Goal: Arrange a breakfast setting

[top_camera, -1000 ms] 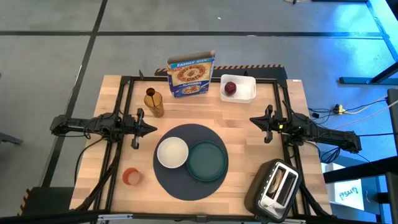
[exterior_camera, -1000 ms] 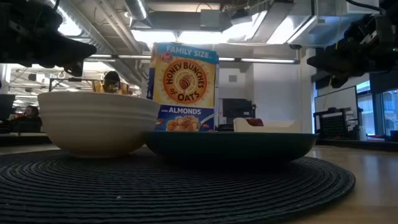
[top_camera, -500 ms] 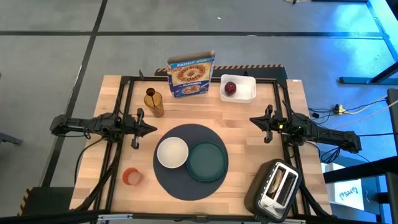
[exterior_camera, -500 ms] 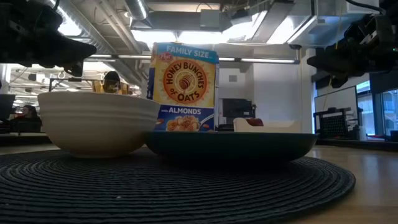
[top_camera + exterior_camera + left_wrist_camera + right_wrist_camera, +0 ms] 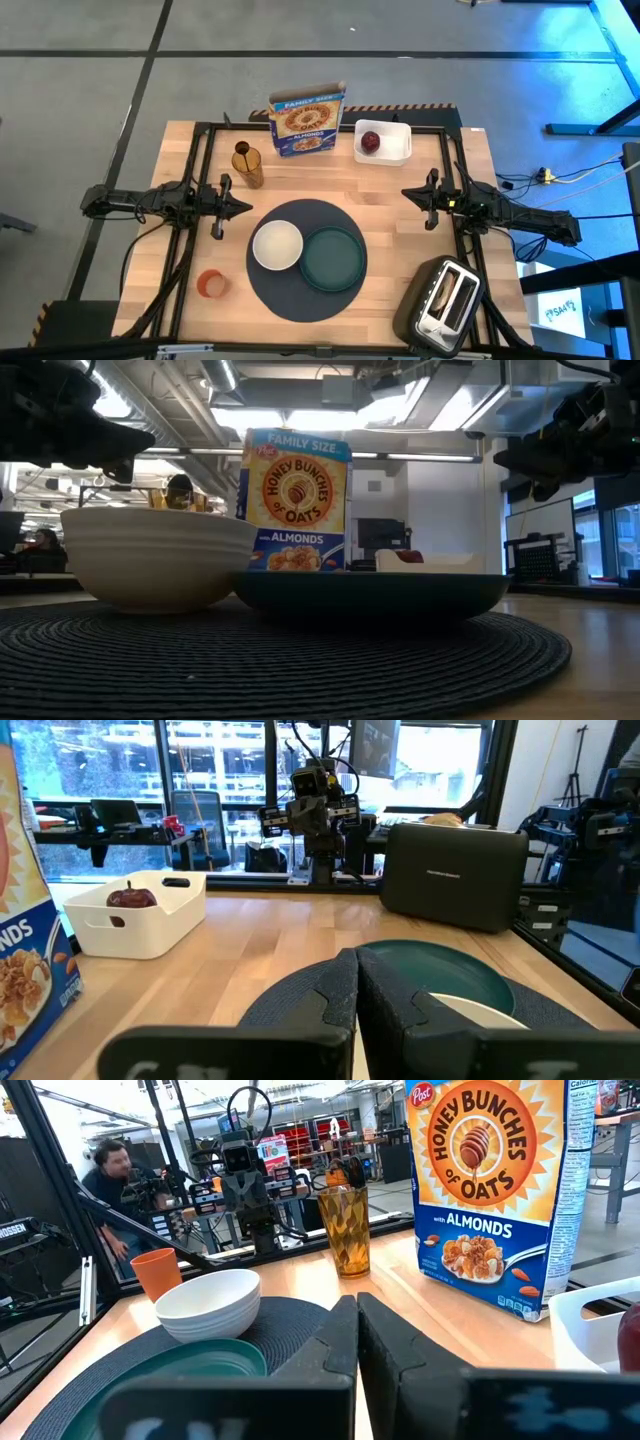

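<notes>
While both arms wait with fingers pressed together, empty, the left gripper point(image 5: 240, 207) and right gripper point(image 5: 411, 193) flank the mat point(image 5: 268, 282), where bowl point(image 5: 277, 245) and plate point(image 5: 333, 260) already sit; probably next: fetching the cup point(image 5: 211, 284), then the far fruit point(image 5: 370, 142).

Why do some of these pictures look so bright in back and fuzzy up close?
Low view: ceiling lights glare behind the cereal box, and the placemat nearest the lens is soft. Left wrist view: bright windows wash out the background, and the near jaws are blurred. Right wrist view: the person behind the table is smeared. High view: evenly lit, with a blue cast at the right edge.
</notes>
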